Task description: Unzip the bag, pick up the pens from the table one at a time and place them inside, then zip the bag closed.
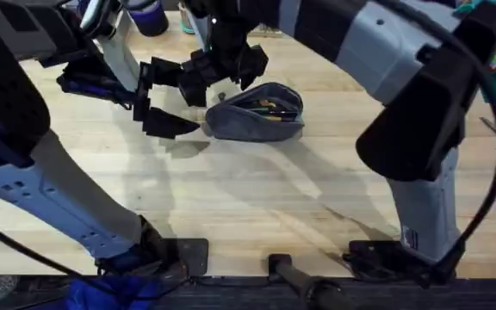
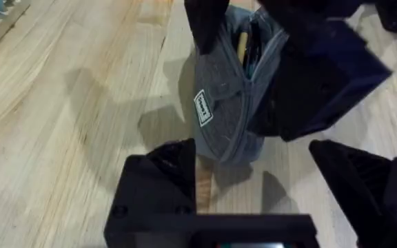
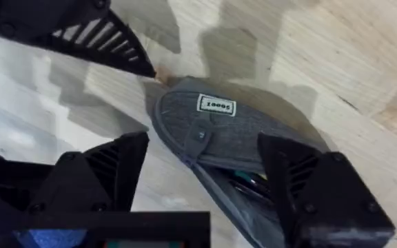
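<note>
From overhead, nearest the camera, both arms rise from their bases and lean in over the far half of the table (image 1: 231, 198), meeting at the bag (image 1: 257, 112), which lies on the wood a little beyond the middle. The left gripper (image 1: 164, 102) sits just beside the pouch's left end with its black fingers spread wide and nothing between them, while the right gripper (image 1: 222, 73) comes down over that same end from behind. The overhead view gives the layout but little of the bag's detail, and the wrist cameras supply that. The left wrist view looks along the pouch from its closed end: grey-blue fabric, a small white label (image 2: 203, 108) on the side, and the zipper parted farther along, where a yellow pen (image 2: 241, 47) and a darker one stand in the gap; the left gripper (image 2: 267, 179) sits just short of the end of the bag (image 2: 229, 117) without touching it. The right wrist view shows the same label (image 3: 216, 105) and the zipper slider (image 3: 201, 136) near the rounded end of the bag (image 3: 205, 131), with the right gripper (image 3: 205, 176) held open on either side of the zipper line and clamping nothing.
</note>
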Controlling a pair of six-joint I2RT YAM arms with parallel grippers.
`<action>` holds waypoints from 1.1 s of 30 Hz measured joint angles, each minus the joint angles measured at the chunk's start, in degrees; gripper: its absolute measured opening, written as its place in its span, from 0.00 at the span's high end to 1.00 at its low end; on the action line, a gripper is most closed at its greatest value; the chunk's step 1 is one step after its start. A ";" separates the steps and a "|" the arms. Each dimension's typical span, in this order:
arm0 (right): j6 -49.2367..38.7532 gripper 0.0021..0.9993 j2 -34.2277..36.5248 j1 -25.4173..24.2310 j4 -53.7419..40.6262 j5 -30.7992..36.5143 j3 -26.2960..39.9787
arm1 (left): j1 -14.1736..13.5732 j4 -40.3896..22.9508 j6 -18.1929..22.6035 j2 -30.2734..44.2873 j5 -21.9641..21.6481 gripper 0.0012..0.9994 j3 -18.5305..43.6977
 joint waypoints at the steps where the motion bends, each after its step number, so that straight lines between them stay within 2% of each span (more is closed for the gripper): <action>1: -0.01 0.04 0.22 0.00 0.00 0.00 0.00 | 0.00 0.00 0.00 0.01 0.00 0.01 0.00; 14: -0.16 0.08 0.43 0.00 -0.37 0.00 0.00 | 0.00 0.00 0.00 -0.01 0.00 0.01 0.00; 24: -0.18 0.20 0.43 0.00 -0.99 0.00 0.00 | 0.00 0.00 0.00 0.00 -0.01 0.01 0.00; 26: -0.21 0.29 0.44 0.02 -0.78 0.00 0.00 | 0.00 0.00 0.00 -0.01 0.00 0.01 0.00; 28: -0.19 0.44 0.43 0.02 -0.70 -0.04 0.00 | 0.00 0.00 0.00 -0.01 -0.02 0.01 0.00; 30: -0.33 0.69 0.43 0.04 -0.66 -0.04 0.00 | 0.00 0.00 0.00 -0.01 0.00 0.01 0.00; 31: -0.23 0.79 0.43 0.04 -0.66 -0.04 0.00 | 0.00 0.00 0.00 -0.01 -0.02 0.01 0.00; 33: -0.19 0.86 0.43 0.04 -0.63 -0.09 0.00 | 0.00 0.00 0.00 0.00 0.00 0.01 0.00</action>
